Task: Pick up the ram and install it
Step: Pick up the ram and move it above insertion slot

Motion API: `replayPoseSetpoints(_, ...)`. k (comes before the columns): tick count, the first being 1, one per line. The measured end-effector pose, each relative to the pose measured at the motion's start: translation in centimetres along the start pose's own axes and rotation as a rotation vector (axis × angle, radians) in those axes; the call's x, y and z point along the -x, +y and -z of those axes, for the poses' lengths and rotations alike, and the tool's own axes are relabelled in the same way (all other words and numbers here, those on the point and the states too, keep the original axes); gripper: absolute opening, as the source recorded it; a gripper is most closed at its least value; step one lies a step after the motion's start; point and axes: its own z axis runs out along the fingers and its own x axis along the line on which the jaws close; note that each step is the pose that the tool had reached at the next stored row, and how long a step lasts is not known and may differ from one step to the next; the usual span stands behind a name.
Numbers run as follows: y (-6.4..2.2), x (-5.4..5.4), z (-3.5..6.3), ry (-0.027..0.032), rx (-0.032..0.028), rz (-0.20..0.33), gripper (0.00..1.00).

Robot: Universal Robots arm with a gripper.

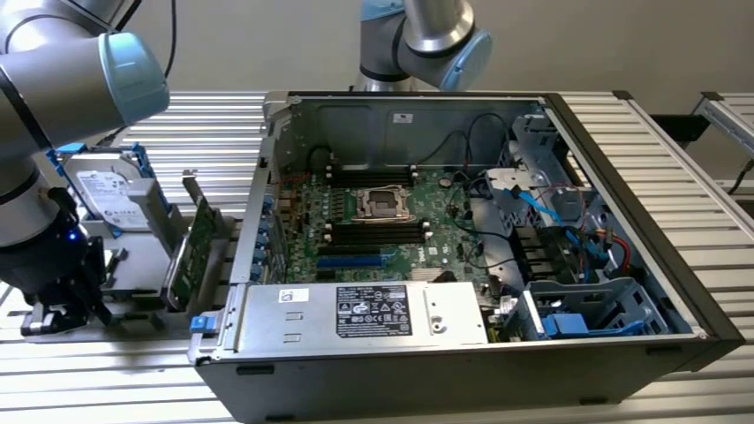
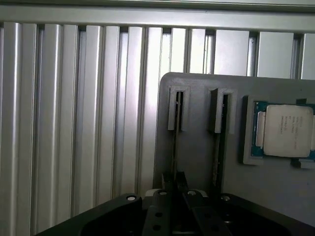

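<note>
Gripper point(image 2: 174, 182) low over grey holder plate point(image 2: 197, 162), right at ram point(image 2: 174, 147), which stands edge-on in plate's slot. Claw is shut; cannot tell whether it grips. Second stick point(image 2: 219, 147) in neighbouring slot, just beside ram. CPU point(image 2: 288, 130) further along plate. Hard drive point(image 1: 106, 199) upright on back part of plate. Green expansion card point(image 1: 189, 252) on plate, at side near open computer case point(image 1: 471, 371).

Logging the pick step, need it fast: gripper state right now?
Gripper: closed; it sits right at the ram, which stands in a slot of the grey holder.
</note>
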Motion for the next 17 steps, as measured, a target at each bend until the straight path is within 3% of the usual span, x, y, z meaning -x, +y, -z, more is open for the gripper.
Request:
replayPoseSetpoints(5, 0.01, 0.0, 0.37, -0.0006, 0.0, -0.004, 0.14)
replayPoseSetpoints(17, -0.25, -0.1, 5.47, 0.0002, 0.0066, -0.005, 0.14)
